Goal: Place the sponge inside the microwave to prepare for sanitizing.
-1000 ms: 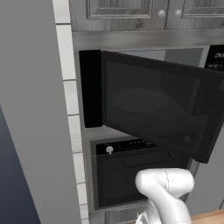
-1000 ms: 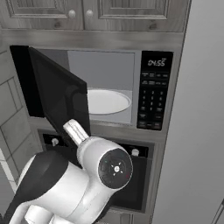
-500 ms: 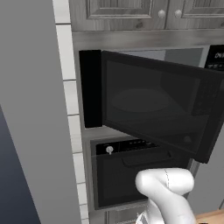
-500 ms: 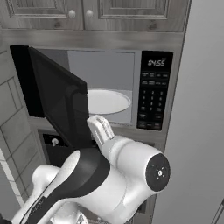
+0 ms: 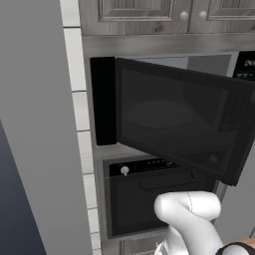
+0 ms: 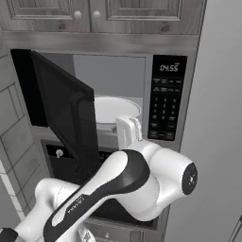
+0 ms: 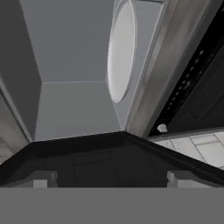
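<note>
— Right base view: arm (image 6: 118,189) swung up since a second ago, wrist link now raised before the open microwave (image 6: 118,75), still short of the turntable (image 6: 116,108).

— And the end effector (image 7: 109,179)?

— Hand view: fingertips (image 7: 43,178) spread wide, nothing between; grey cavity and tilted turntable ahead. Door (image 5: 184,119) unmoved in left base view. Sponge: cannot tell where.
</note>
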### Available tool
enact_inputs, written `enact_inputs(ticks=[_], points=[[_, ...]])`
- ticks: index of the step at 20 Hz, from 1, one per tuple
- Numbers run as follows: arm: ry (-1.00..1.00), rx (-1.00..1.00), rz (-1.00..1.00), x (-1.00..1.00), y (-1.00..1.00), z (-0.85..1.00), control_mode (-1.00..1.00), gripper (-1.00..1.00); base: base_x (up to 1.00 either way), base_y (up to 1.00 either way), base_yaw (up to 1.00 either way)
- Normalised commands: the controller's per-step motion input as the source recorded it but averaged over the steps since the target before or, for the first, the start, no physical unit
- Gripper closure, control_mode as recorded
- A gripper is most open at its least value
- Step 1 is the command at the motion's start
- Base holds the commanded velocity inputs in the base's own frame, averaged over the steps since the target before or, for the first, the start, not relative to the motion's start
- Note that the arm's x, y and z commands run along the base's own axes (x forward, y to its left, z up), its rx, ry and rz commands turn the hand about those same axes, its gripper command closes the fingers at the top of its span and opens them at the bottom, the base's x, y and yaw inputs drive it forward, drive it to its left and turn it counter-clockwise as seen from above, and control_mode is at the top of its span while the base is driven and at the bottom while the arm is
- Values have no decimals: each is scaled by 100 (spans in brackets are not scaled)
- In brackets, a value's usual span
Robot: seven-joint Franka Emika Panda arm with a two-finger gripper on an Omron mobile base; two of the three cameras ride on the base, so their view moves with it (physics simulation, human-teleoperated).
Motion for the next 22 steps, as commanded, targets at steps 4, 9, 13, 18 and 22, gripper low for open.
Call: enact_inputs(ticks=[4,9,13,18,22], points=[[2,8,0,41,-7,-5,-100,-100,0,0,0],[11,1,0,54,-8,-3,-100,-100,0,0,0],[10,7,2,31,0,-16,-100,-100,0,0,0],[5,17,11,3,15,-12,-100,-100,0,0,0],[1,11,11,-3,22,-3,-100,-100,0,0,0]])
